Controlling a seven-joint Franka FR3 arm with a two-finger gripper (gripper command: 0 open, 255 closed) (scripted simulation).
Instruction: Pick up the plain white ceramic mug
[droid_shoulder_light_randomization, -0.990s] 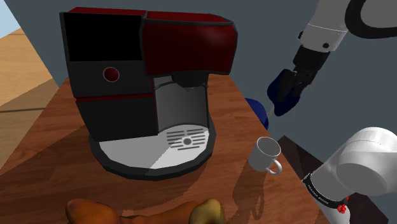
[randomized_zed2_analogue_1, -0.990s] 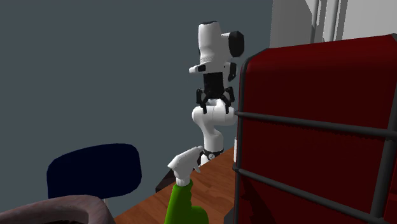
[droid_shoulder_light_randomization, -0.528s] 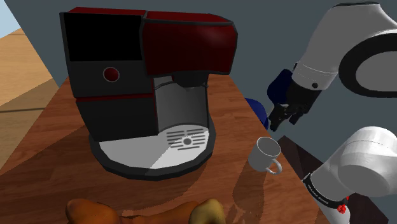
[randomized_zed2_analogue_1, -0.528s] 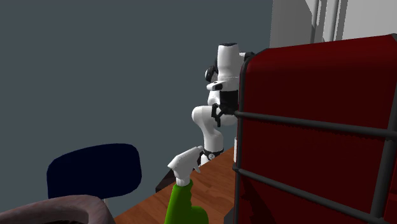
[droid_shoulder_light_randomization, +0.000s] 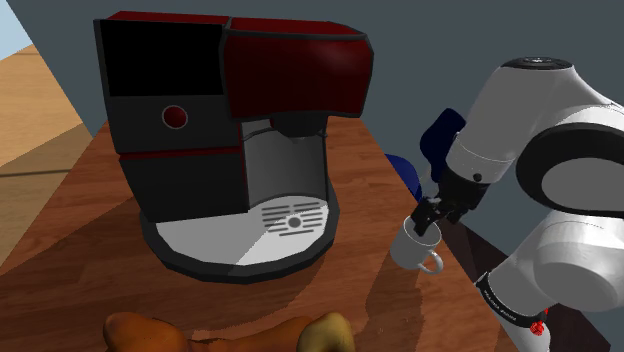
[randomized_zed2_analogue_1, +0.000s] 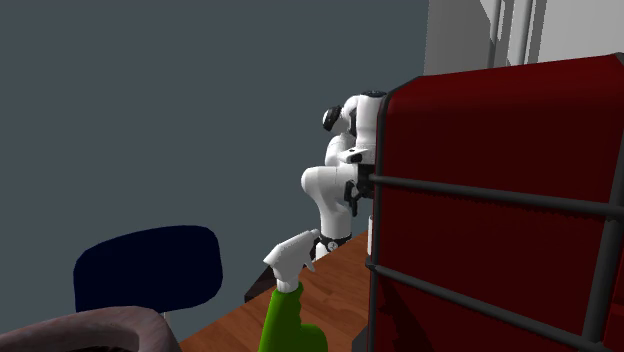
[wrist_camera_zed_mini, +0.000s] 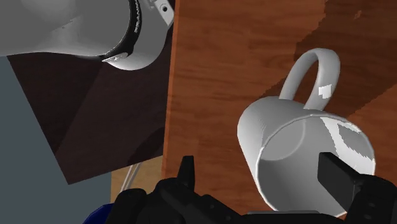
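Observation:
The white mug (droid_shoulder_light_randomization: 412, 247) stands upright on the wooden table (droid_shoulder_light_randomization: 90, 250) near its edge at the shoulder view's right, its handle (droid_shoulder_light_randomization: 433, 265) turned away from the coffee machine. My black gripper (droid_shoulder_light_randomization: 426, 214) hangs just above the mug's rim, tilted down onto it. In the wrist view the mug (wrist_camera_zed_mini: 299, 149) has only its near wall between the open fingers (wrist_camera_zed_mini: 262, 181), one finger (wrist_camera_zed_mini: 186, 173) standing off its wall and the other finger (wrist_camera_zed_mini: 340, 178) near its rim, neither clasping it. The handle (wrist_camera_zed_mini: 310, 69) points away from the fingers.
A big red and black coffee machine (droid_shoulder_light_randomization: 230, 120) takes up the table's middle. A dark blue object (droid_shoulder_light_randomization: 403, 168) sits behind the mug. Orange-brown items (droid_shoulder_light_randomization: 135, 333) lie at the front edge. A green spray bottle (randomized_zed2_analogue_1: 288, 300) and a dark blue chair (randomized_zed2_analogue_1: 150, 265) appear in the second exterior view.
The arm has swung down and toward the table, bringing the gripper from high at the shoulder view's right to just over the mug's rim. The mug has not moved.

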